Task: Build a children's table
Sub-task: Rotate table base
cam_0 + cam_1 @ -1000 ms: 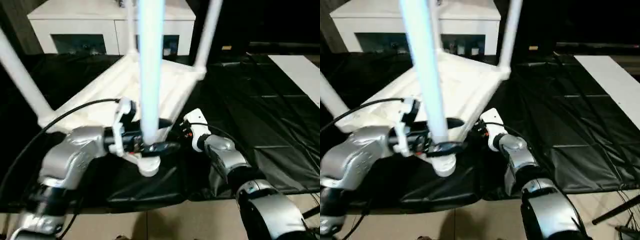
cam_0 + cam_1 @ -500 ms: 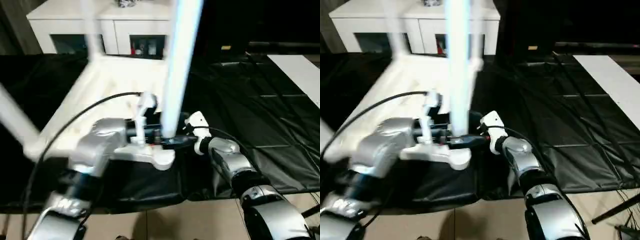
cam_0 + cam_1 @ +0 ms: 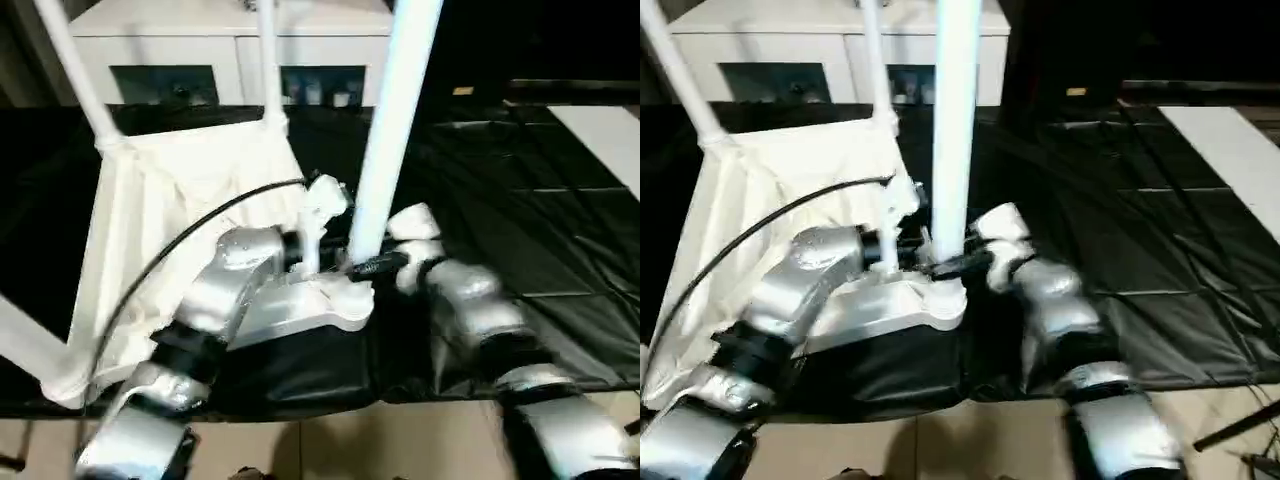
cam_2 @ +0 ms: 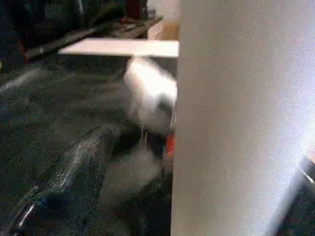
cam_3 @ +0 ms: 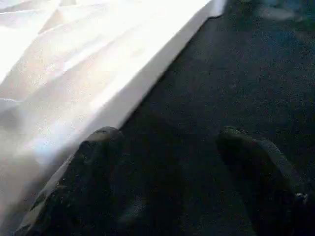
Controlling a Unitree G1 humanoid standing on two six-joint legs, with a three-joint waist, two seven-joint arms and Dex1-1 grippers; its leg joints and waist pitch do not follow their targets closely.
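Since a second ago your table top point(image 3: 170, 200) has swung round on the black-covered table point(image 3: 520, 200). Left gripper point(image 3: 345, 270): jaws wide around the near leg point(image 3: 395, 120) at its corner socket point(image 3: 345, 305). Right gripper point(image 5: 172, 182): fingers point(image 5: 93, 172) spread, empty, just beside the top's edge.

The white plastic table top point(image 3: 170, 210) is seen upside down on the black-covered desk point(image 3: 520, 220), ribbed underside up, with white tapered legs point(image 3: 395, 130) standing upright from its corner sockets.
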